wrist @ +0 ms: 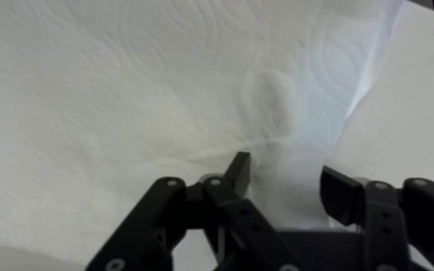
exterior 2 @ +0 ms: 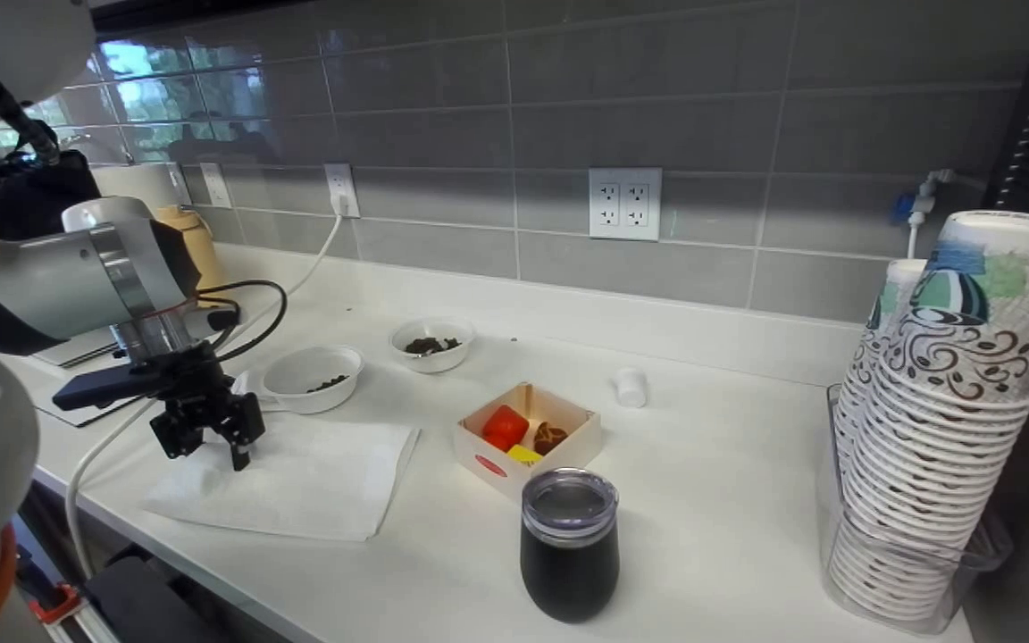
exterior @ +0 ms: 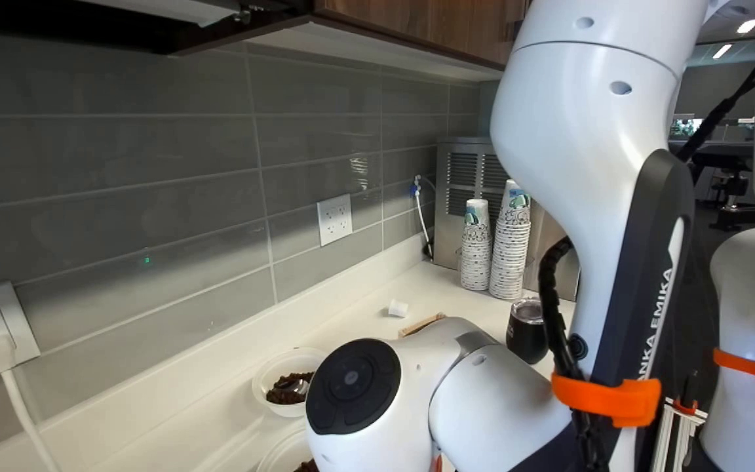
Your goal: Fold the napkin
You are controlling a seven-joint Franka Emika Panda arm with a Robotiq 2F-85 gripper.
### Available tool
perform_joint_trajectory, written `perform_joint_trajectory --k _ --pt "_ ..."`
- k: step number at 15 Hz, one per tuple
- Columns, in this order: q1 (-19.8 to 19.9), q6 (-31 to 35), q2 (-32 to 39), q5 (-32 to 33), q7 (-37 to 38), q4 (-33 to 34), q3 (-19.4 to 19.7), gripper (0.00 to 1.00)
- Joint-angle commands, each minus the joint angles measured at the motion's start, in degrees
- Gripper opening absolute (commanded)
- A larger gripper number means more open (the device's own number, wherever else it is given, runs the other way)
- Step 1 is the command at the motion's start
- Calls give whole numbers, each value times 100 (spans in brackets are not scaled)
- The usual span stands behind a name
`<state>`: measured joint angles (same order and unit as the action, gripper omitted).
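The napkin (exterior 2: 327, 487) was spread on the table (exterior 2: 711, 500) at the lower left of an exterior view; over or against it the end effector (wrist: 285, 178) was held, jaws apart and nothing clamped. Were they closed too high, the soft sheet was likely to be missed; if pressed too low, dragged askew.

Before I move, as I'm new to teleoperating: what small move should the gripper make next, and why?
I'd probably close the gripper to pinch the napkin: in the wrist view the fingers stand apart, with napkin showing between them near one edge.
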<state>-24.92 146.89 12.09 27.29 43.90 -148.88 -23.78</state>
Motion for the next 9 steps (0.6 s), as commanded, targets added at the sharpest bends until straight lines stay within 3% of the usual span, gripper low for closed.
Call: perform_joint_trajectory --k 1,2,5,9 --pt "-312 -35 162 -12 47 168 325 5" --pt "-329 -62 76 -71 9 155 351 1" --pt "-269 58 -192 -257 -185 50 373 1" --pt "-143 749 -441 -586 -571 -156 339 0"
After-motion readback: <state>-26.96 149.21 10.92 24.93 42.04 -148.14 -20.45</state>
